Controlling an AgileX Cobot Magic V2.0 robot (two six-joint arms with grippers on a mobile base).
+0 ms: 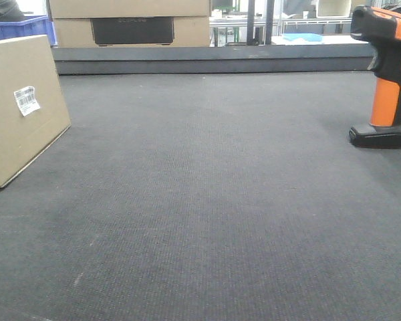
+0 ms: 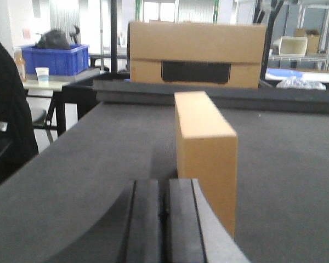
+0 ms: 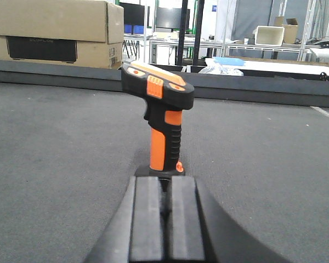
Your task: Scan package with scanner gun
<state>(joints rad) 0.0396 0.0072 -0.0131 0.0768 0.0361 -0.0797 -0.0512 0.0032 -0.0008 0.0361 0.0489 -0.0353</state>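
The package (image 1: 20,110), a plain tan box with a white barcode label (image 1: 27,100), stands on edge at the far left of the grey mat. In the left wrist view its narrow end (image 2: 205,153) is just ahead and slightly right of my left gripper (image 2: 164,183), which is shut and holds nothing. The scanner gun (image 1: 387,73) stands upright on its black base at the far right. Seen from the right wrist, the scanner gun (image 3: 160,115) is straight ahead of my right gripper (image 3: 164,181), which is shut and empty. Neither gripper appears in the front view.
Larger stacked cartons with a black panel (image 1: 130,23) sit behind the raised dark rear edge (image 1: 207,60) of the mat. A blue crate (image 2: 55,59) and a cup rest on a side table at the left. Shelving and benches stand farther back.
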